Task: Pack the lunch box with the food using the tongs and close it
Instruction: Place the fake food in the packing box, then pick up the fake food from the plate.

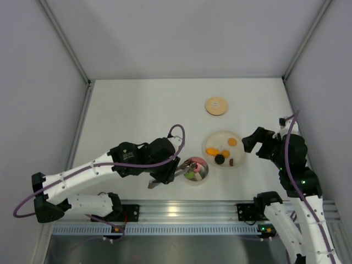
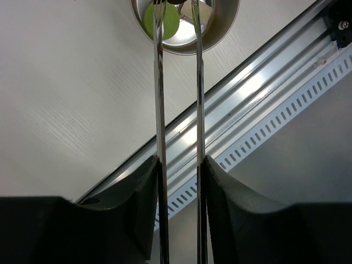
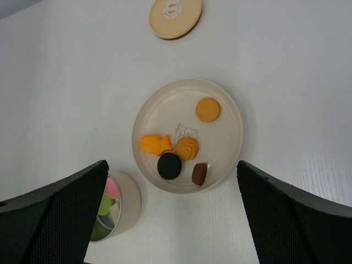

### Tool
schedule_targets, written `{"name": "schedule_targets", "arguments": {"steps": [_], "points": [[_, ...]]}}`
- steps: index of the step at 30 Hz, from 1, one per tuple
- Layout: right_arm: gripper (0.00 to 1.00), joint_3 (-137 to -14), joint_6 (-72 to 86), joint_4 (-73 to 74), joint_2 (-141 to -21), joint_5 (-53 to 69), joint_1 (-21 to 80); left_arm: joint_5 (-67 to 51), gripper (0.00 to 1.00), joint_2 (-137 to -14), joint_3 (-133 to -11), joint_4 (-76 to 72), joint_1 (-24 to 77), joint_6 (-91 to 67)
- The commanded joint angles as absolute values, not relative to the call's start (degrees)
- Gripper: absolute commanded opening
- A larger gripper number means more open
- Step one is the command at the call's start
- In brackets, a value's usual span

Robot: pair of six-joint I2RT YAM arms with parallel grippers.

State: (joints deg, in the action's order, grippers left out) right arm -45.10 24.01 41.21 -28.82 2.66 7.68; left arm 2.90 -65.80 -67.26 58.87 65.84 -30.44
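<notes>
My left gripper [image 1: 160, 178] [image 2: 180, 165] is shut on the tongs [image 2: 160, 99], one finger pressing on each thin arm. The two arms stand slightly apart, and their tips reach into the steel lunch box [image 1: 204, 175] [image 2: 223, 36]. A green ball [image 2: 168, 22] and a pink piece [image 3: 111, 188] lie inside the box. More food sits on the cream plate [image 1: 220, 136] [image 3: 228, 143]: a round orange cookie [image 3: 208, 109], an orange fish [image 3: 155, 144], an orange swirl [image 3: 187, 148], a black round [image 3: 169, 165] and a brown bit [image 3: 199, 173]. My right gripper [image 1: 257, 144] [image 3: 171, 184] hovers open just right of the plate, holding nothing.
The round tan wooden lid [image 1: 216, 106] [image 3: 175, 16] lies flat on the table behind the plate. An aluminium rail [image 1: 181, 212] [image 2: 247, 110] runs along the table's near edge, close to the lunch box. Grey walls enclose the table on the left, right and back.
</notes>
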Motion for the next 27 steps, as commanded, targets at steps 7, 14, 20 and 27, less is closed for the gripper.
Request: {"name": "schedule_targets", "arguments": {"steps": [7, 14, 20, 27], "points": [[1.0, -46.41, 23.2, 41.84, -29.18, 2.29, 7.03, 2.55, 0.46, -66.53, -69.61, 58.53, 66.62, -30.85], [1.0, -46.49, 23.38, 41.31, -29.71, 2.72, 7.03, 4.39, 0.46, -69.69, -76.45, 57.31, 67.06, -29.89], [0.99, -47.99, 23.47, 41.83, -30.23, 2.72, 6.94, 6.59, 0.48, -79.95, -86.91, 53.88, 67.06, -27.69], [0.99, -49.04, 23.29, 43.24, -29.97, 2.29, 7.03, 3.7, 0.48, -92.36, -94.65, 49.49, 67.06, -26.28]]}}
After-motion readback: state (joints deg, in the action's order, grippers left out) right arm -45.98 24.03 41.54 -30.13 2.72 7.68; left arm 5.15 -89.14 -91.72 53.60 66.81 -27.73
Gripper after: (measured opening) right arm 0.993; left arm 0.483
